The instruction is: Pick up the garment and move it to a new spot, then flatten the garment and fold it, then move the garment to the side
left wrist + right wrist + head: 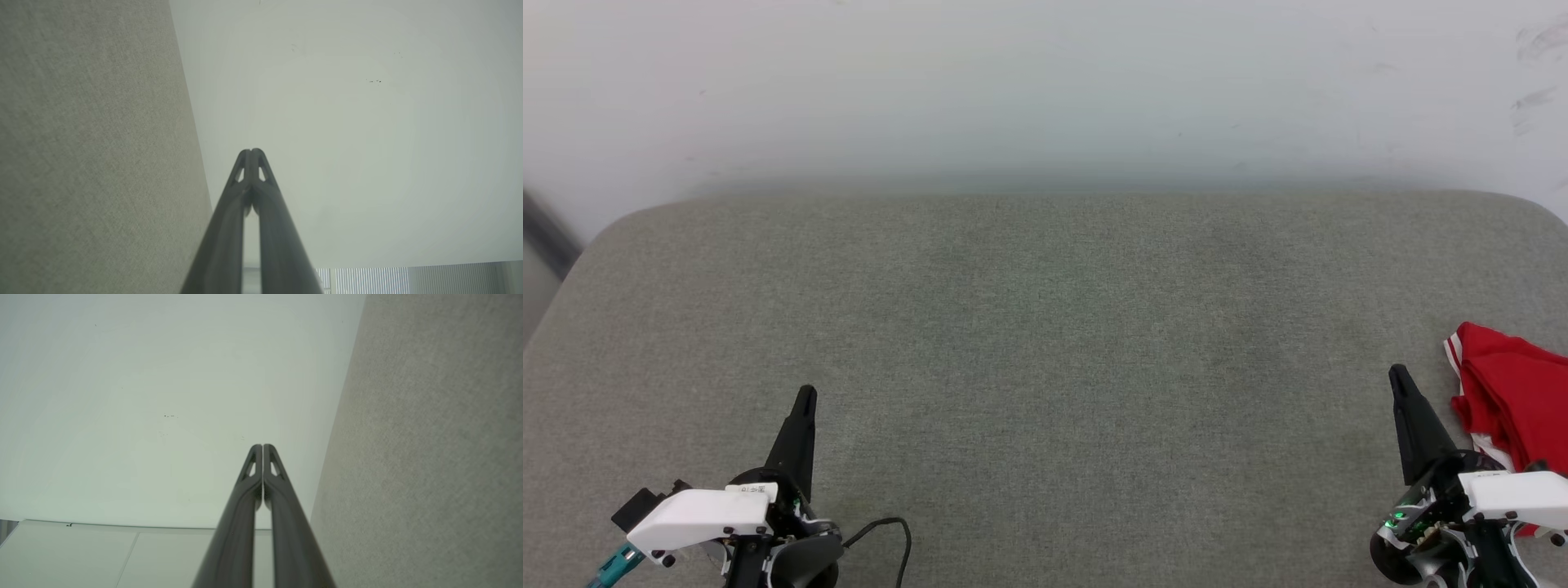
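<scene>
At the lower left of the head view, the left gripper sits over the grey fabric tabletop. Its fingers are pressed together with nothing in them, and a black cable loops by its base. Over on the right, the right gripper is pinched closed on nothing too. The garment, red with a bit of striped trim, lies bunched at the table's right edge, just beside that gripper and cut off by the frame.

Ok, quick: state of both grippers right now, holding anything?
Left gripper: jaws closed, holding nothing.
Right gripper: jaws closed, holding nothing; the garment lies just to its right.
</scene>
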Available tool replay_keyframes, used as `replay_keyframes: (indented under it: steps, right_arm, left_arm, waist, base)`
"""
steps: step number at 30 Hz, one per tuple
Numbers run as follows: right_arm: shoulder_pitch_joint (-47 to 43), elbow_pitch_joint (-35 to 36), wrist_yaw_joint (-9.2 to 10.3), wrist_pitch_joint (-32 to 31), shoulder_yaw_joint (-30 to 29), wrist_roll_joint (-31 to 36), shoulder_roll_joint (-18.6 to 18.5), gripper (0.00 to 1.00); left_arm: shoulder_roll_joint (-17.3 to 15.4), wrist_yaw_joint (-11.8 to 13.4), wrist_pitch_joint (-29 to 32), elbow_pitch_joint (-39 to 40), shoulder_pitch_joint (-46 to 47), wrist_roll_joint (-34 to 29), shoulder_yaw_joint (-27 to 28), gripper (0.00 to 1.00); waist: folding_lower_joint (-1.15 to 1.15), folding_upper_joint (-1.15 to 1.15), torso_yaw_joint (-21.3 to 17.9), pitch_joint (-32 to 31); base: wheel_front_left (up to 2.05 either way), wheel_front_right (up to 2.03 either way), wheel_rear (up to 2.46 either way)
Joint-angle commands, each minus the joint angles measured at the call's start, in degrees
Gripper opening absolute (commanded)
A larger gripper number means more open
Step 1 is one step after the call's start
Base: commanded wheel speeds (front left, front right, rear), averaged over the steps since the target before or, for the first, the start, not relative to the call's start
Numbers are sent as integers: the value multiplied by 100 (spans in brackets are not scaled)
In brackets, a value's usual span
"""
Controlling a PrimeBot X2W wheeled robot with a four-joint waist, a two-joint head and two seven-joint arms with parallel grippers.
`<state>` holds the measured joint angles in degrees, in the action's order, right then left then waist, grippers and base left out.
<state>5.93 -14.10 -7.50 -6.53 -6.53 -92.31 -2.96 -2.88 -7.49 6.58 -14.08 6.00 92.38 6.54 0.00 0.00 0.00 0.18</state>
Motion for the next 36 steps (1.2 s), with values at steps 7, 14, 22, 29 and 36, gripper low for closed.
replay_keyframes:
  steps: [7,14,22,29,36]
  right_arm:
    - [63,-8,2,-2,-4,-18,15,0]
    - [63,-8,2,-2,-4,-18,15,0]
    - [63,-8,2,-2,-4,-19,15,0]
    - [63,-8,2,-2,-3,-19,15,0]
    - [63,-8,2,-2,-3,-19,15,0]
  left_arm:
    - [13,-13,16,-2,48,5,20,0]
    - [13,-13,15,-2,48,5,20,0]
    - [13,-12,15,-1,48,6,19,0]
    - [13,-13,15,-1,48,6,19,0]
    - [13,-13,15,-1,48,6,18,0]
  waist:
    - [0,0,0,0]
    - [0,0,0,0]
    - [0,0,0,0]
    - [0,0,0,0]
    - [0,0,0,0]
  base:
    - [0,0,0]
    - [0,0,0]
    - [0,0,0]
    - [0,0,0]
    - [0,0,0]
